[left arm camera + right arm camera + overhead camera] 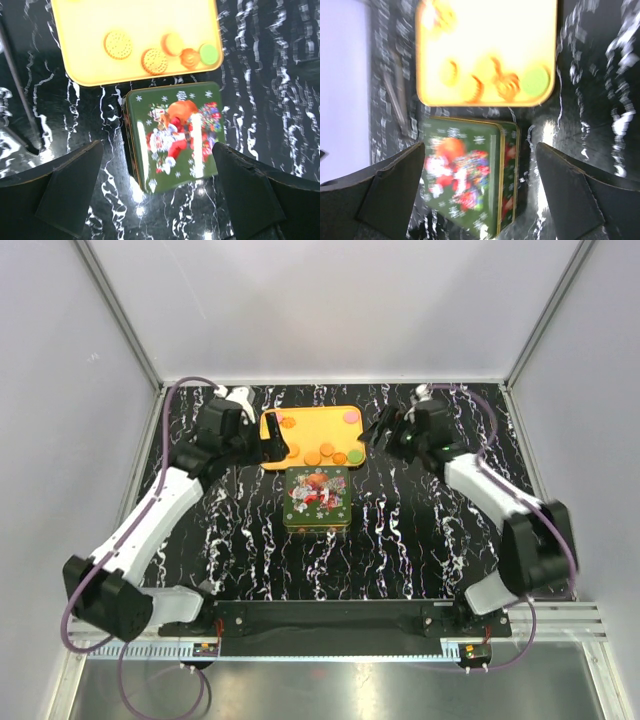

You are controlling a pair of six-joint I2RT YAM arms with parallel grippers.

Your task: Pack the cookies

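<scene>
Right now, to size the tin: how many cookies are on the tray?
8. Five line the tray's near edge: four orange cookies, then a green cookie at the right end. A pink cookie sits far right, two more cookies far left. The left gripper may hide more.

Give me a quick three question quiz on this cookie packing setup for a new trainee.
1. True or false: the green tin has its lid on.
2. The cookies lie: A inside the tin, B on the orange tray, C on top of the tin's lid.
3. How do the left claw and the right claw stand, open or shut?
Key: 1 true. 2 B. 3 open, both, holding nothing.
</scene>
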